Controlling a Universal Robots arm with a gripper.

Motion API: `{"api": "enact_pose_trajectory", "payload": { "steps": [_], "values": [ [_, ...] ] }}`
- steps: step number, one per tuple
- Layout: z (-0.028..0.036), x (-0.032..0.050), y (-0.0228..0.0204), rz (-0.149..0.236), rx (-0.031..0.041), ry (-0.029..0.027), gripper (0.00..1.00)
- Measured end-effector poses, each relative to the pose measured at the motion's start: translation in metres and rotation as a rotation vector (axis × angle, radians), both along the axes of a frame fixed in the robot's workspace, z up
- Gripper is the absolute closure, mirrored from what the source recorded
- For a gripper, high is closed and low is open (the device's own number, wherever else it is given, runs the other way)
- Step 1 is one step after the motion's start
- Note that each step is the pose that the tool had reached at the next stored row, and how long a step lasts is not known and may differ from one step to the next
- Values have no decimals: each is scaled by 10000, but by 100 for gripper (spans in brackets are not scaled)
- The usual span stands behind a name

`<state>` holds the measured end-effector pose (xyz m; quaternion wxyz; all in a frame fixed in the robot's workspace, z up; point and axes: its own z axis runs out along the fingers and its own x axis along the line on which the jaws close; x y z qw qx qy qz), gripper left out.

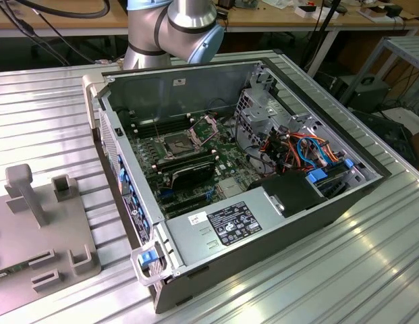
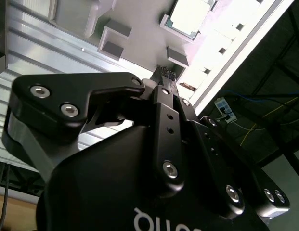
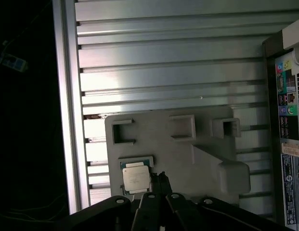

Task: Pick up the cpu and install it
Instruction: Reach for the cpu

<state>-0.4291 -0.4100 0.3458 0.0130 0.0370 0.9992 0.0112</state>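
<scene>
The cpu [image 3: 136, 178], a small square chip with a dull silver top, lies in a shallow seat on the grey fixture plate [image 3: 188, 139]. In the second wrist view the cpu [image 2: 190, 17] sits beyond the fingertips. My gripper [image 3: 162, 177] hangs above the plate, close beside the cpu and apart from it. Its black fingers meet at the tips in the second wrist view, where the gripper [image 2: 166, 73] is shut with nothing held. In the exterior view the open computer case [image 1: 263, 223] shows the motherboard socket [image 1: 177, 143] with its metal plate hinged up.
The fixture plate [image 1: 34, 223] carries raised blocks and a tall post [image 1: 23, 185] at the exterior view's left. Cables, a drive cage and the power supply [image 1: 229, 223] crowd the case. The ribbed metal table [image 1: 371, 270] lies all around it.
</scene>
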Motion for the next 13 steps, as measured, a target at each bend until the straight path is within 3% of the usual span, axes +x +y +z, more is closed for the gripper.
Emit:
{"api": "enact_pose_trajectory", "payload": {
  "steps": [4,8,13],
  "values": [
    [-1,-6,-17,2,1,0,89],
    [-6,-19,-62,0,0,-1,89],
    [-32,-51,-189,0,0,-1,89]
  ]
}}
